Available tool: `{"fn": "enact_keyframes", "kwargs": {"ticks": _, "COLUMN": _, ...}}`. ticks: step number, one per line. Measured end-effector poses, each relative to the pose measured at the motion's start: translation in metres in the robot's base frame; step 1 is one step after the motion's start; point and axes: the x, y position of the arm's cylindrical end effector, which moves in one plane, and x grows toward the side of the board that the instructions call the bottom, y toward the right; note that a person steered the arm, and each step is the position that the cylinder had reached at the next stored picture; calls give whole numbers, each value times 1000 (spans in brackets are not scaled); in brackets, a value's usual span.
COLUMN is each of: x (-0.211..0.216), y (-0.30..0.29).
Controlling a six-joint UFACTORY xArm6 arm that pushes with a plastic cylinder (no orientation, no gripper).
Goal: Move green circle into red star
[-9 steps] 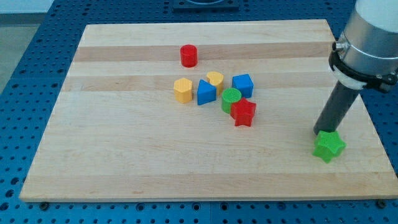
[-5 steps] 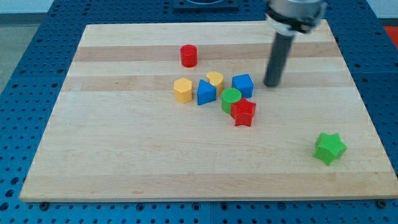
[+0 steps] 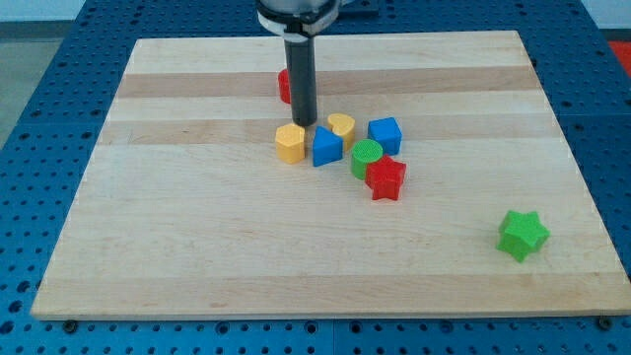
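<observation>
The green circle (image 3: pixel 366 156) stands near the board's middle, touching the red star (image 3: pixel 386 178) just below and to its right. My tip (image 3: pixel 305 123) is down on the board to the upper left of the green circle, between the yellow hexagon block (image 3: pixel 290 142) and the yellow rounded block (image 3: pixel 341 127), just above the blue block (image 3: pixel 326 146). The rod hides most of the red cylinder (image 3: pixel 284 86) behind it.
A blue cube (image 3: pixel 385 134) sits right above the green circle and red star. A green star (image 3: pixel 521 235) lies alone near the board's lower right. The wooden board (image 3: pixel 197 247) rests on a blue perforated table.
My tip has swept from beside the green star at the right, across the top of the cluster, to its upper left. The red cylinder has shifted slightly to the left; no other block has moved.
</observation>
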Motion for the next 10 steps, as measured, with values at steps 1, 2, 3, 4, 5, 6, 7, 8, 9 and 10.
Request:
{"fn": "enact_keyframes", "kwargs": {"ticks": 1, "x": 14, "y": 29}}
{"fn": "enact_keyframes", "kwargs": {"ticks": 2, "x": 27, "y": 60}}
{"fn": "enact_keyframes", "kwargs": {"ticks": 3, "x": 52, "y": 88}}
{"fn": "enact_keyframes", "kwargs": {"ticks": 4, "x": 77, "y": 105}}
{"fn": "enact_keyframes", "kwargs": {"ticks": 5, "x": 87, "y": 105}}
{"fn": "enact_keyframes", "kwargs": {"ticks": 6, "x": 98, "y": 106}}
{"fn": "enact_keyframes", "kwargs": {"ticks": 7, "x": 113, "y": 111}}
{"fn": "enact_keyframes", "kwargs": {"ticks": 8, "x": 104, "y": 105}}
{"fn": "enact_keyframes", "kwargs": {"ticks": 9, "x": 63, "y": 67}}
{"fn": "enact_keyframes", "kwargs": {"ticks": 10, "x": 56, "y": 56}}
